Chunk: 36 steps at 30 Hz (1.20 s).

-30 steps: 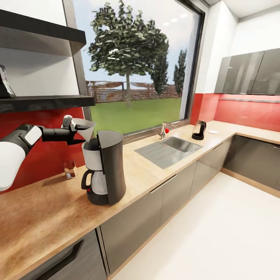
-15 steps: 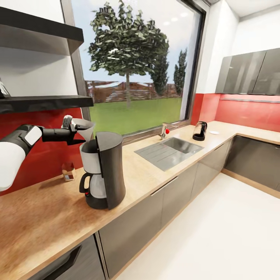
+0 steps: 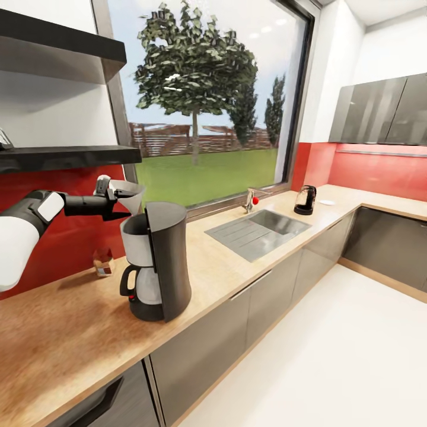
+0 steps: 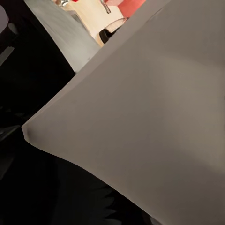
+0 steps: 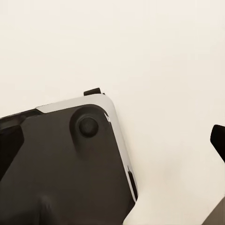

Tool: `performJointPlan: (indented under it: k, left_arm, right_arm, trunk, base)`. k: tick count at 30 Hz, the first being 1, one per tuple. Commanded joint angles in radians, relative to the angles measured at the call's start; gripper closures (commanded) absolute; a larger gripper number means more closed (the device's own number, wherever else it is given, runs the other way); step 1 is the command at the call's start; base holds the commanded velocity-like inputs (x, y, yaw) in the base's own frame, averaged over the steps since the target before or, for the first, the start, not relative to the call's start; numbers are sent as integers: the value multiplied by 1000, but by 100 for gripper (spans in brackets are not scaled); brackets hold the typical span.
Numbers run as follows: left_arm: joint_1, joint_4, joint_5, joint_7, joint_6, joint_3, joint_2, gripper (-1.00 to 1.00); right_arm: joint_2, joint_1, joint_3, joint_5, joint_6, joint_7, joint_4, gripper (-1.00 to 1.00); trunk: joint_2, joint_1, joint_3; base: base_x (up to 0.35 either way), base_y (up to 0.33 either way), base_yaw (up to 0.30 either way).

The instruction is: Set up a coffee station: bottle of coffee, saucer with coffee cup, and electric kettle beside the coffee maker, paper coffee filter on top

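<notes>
Kitchen scene, listed left to right along the wooden table (image 3: 71, 332). Left gripper (image 3: 114, 198): jaws clenched on the paper coffee filter (image 3: 131, 197), a pale cone held point-down just above the open top of the coffee maker, apart from it as far as can be judged; in the left wrist view the filter (image 4: 140, 122) covers most of the frame. Bottle of coffee (image 3: 103, 261): small jar standing on the table by the red back wall, behind and to the left of the coffee maker. Coffee maker (image 3: 157, 261): dark tower with glass carafe, near the table's front edge. Sink (image 3: 258, 230): set in the table below the window, tap behind it. Electric kettle (image 3: 305, 200): towards the far right end of the table, well apart from the coffee maker; a small pale disc just beyond it may be the saucer, too small to tell. Right gripper: the pictures do not show whether its jaws are released or clenched. Change over the last second: whole view drifted slightly, a camera movement; arm and filter keep their station above the machine. Meaning: filter placement still pending; kettle, saucer and cup remain to be fetched. No brand, label or writing legible.
</notes>
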Motion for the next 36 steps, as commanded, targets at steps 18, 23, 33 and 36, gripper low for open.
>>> performJointPlan:
  k: [18,23,33,36]
  left_arm:
    - [0,10,7,3,7,-1,2,100]
    - [0,11,6,4,7,1,4,100]
    - [0,11,5,4,7,1,10,100]
    - [0,11,4,4,7,1,11,100]
  right_arm:
    - [1,0,-1,-8,-3,1,1,-100]
    - [2,0,-1,-8,-3,1,1,-100]
    - [2,0,-1,-8,-3,1,1,-100]
    - [2,0,-1,-8,-3,1,1,-100]
  trunk:
    - [-1,0,7]
    - [-1,0,8]
    - [-1,0,8]
    - [-1,0,8]
  base:
    - [0,0,-45]
    - [0,0,0]
    - [-33,31,0]
    - [-25,24,0]
